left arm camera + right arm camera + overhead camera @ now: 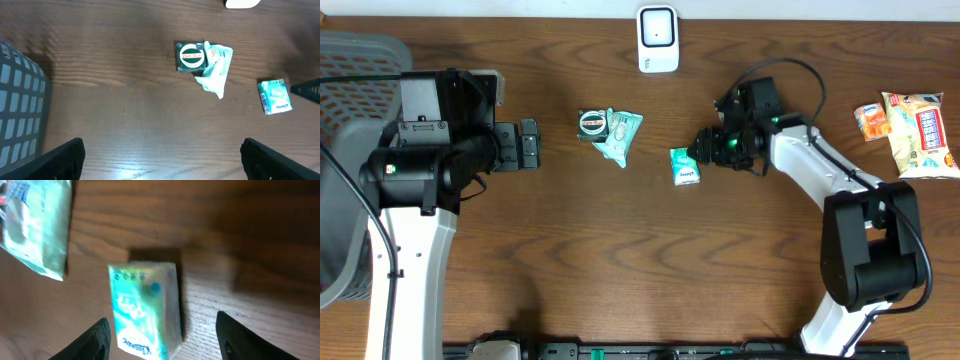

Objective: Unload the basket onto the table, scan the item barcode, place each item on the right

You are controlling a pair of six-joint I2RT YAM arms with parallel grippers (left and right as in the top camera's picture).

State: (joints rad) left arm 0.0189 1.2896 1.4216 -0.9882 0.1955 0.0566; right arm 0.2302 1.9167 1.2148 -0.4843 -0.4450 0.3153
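Your right arm reaches low toward table centre. Its right claw (705, 148) is released, with a finger on each side of the tissue pack (145, 310) and not clamped. The left claw (530, 145) hangs wide open beside the basket (350, 70). Snack bags (918, 132) sit far right, the scanner (658, 38) at the top edge, and the tin (592, 124) left of the pack.

From overhead, we are looking straight down on the whole table (620, 260) from far up. At the left wrist, we are looking down from mid-height, facing across toward the tissue pack (274, 97). At the right wrist, we are hovering close over that same pack, which all three views are sharing.
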